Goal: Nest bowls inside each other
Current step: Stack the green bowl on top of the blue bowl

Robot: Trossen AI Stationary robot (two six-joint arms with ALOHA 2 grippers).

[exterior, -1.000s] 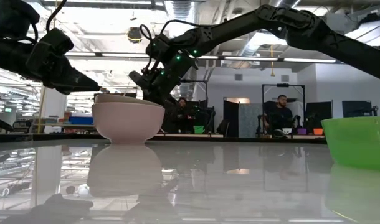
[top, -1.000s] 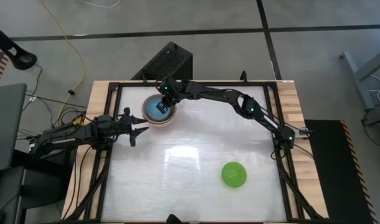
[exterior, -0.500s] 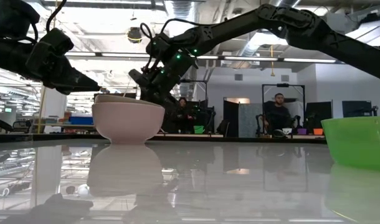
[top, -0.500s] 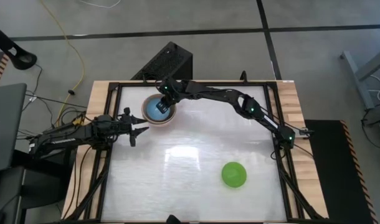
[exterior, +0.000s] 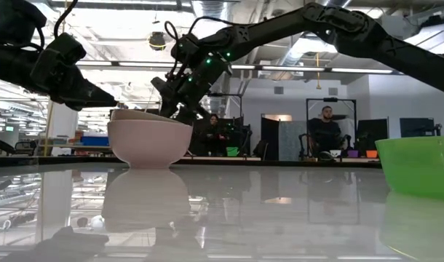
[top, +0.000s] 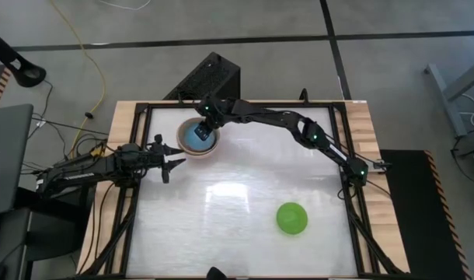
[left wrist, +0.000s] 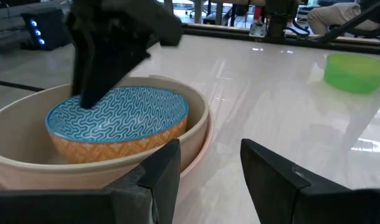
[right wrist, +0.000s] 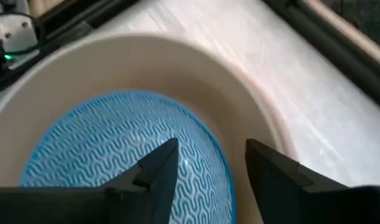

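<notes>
A blue patterned bowl (left wrist: 118,115) sits in a pale bowl (top: 192,155) at the far left of the table. My right gripper (right wrist: 205,168) hangs open just over the blue bowl. Its fingers stand on either side of that bowl's rim, slanting down from the far right. A green bowl (top: 292,218) stands alone on its base at the near right. My left gripper (top: 175,163) waits open, level, close beside the pale bowl on its left near side.
The white tabletop between the stack and the green bowl lies free. Dark frame rails (top: 342,140) run along the table's edges. A black box (top: 214,78) stands beyond the far edge. People sit in the room behind (exterior: 325,131).
My right gripper has opened over the stack, and the blue bowl rests in the pale one. The arm has stayed nearly in place.
</notes>
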